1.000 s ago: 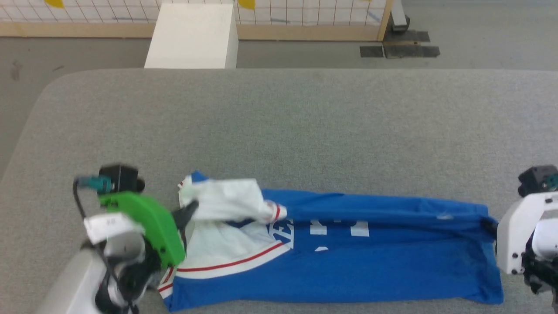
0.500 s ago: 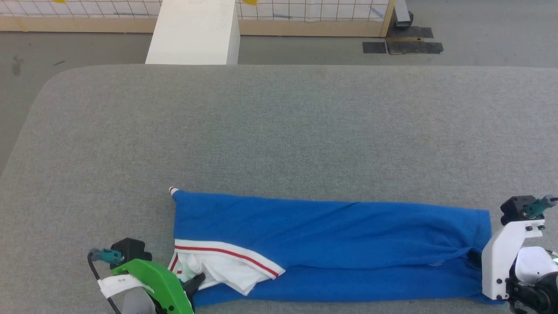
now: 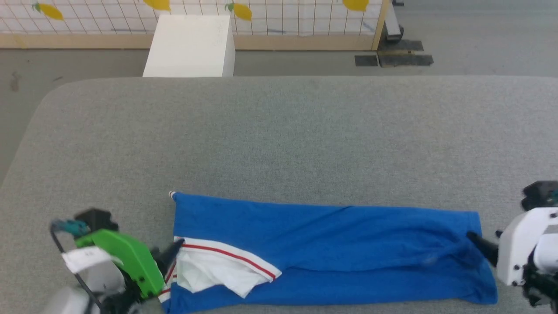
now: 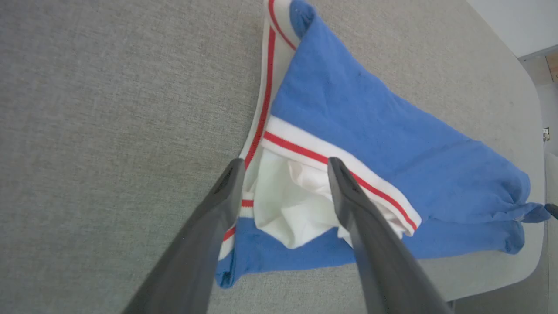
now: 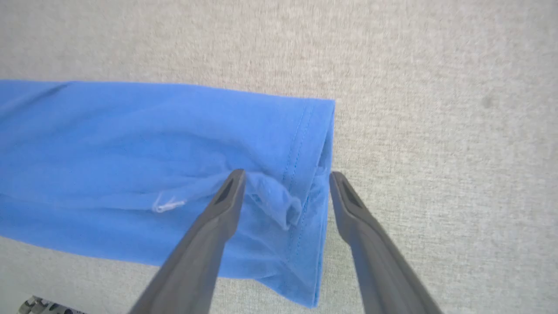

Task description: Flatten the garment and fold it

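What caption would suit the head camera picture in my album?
Blue jersey folded lengthwise on a grey table, open left hand at its striped end, open right hand at its hem.

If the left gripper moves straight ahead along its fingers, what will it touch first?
Probably the jersey, at its white sleeve, just ahead of the open left gripper; the gap is unclear.

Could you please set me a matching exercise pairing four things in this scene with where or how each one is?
Things: 1 left tool; 2 right tool; 3 garment; 4 white box.
States: A past the far edge of the table; B open at the blue hem; C a long folded strip on the table; D open over the white sleeve.
Pairs: 1-D, 2-B, 3-C, 4-A.
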Controlling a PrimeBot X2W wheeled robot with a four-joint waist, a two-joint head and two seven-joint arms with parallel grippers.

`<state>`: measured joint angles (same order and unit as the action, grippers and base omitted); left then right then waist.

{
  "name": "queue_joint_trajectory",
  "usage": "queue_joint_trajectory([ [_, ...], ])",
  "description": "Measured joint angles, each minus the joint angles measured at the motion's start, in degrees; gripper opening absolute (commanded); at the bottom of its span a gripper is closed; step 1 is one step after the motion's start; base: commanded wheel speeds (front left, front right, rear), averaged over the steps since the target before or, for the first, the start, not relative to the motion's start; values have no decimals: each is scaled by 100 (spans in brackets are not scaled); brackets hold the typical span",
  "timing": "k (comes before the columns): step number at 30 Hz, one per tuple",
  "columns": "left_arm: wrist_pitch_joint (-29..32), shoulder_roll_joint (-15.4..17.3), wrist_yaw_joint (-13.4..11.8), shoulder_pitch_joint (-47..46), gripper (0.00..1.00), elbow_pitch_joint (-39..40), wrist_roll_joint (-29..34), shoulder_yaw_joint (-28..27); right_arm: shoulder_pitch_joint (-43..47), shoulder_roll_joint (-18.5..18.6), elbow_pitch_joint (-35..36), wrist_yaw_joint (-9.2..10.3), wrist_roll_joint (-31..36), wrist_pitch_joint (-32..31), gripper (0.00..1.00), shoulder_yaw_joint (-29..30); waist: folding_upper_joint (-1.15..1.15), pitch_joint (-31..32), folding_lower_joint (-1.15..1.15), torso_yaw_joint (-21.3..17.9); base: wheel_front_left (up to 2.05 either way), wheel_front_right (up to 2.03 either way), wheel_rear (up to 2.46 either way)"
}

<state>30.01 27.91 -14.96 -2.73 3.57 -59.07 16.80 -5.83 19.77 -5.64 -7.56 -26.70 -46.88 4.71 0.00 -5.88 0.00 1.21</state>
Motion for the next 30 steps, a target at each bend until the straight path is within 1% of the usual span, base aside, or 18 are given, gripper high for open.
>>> queue_joint_trajectory([
  [2, -8, 74, -89, -92, 100, 257, 2, -145, -1, 25, 186, 0, -77, -87, 100, 138, 0, 63, 0, -4, 0, 0, 0],
  [4, -115, 92, -125, -177, 100, 458, 2, -312, -1, 34, 356, 0, -140, -160, 100, 280, 0, 112, 0, -10, 0, 0, 0],
  [7, -606, 110, -99, -304, 100, 636, 142, -544, -1, 48, 545, 0, -153, -244, 100, 522, 0, 160, 0, -31, 0, 0, 0],
  [8, -826, 112, -56, -355, 100, 666, 281, -602, -1, 49, 586, 0, -146, -289, 100, 606, 0, 167, 0, -42, 0, 0, 0],
  [11, -1578, 103, 189, -432, 100, 676, 710, -660, -1, 52, 616, 0, -99, -353, 100, 794, 0, 154, 0, -65, 0, 0, 0],
  [15, -2649, 49, 501, -450, 100, 420, 1246, -671, 4, 107, 530, 0, 52, -402, 100, 859, 0, 58, 0, -69, 0, 0, 0],
  [18, -3287, -32, 635, -462, 100, 145, 1591, -615, 10, 167, 354, 0, 118, -410, 100, 764, 0, -47, 0, -68, 0, 0, 0],
  [22, -3960, -140, 647, -539, 100, -202, 2075, -467, 38, 307, 91, 0, 105, -371, 100, 550, 0, -203, 0, -37, 0, 0, 0],
  [25, -4225, -213, 702, -636, 100, -396, 2286, -403, 60, 368, -92, 0, -33, -290, 100, 331, 0, -322, 0, 2, 0, 0, 0],
  [30, -4388, -360, 790, -739, 100, -686, 2479, -385, 59, 489, -278, 0, -344, -197, 100, -155, 0, -516, 0, 70, 0, 0, 0],
])
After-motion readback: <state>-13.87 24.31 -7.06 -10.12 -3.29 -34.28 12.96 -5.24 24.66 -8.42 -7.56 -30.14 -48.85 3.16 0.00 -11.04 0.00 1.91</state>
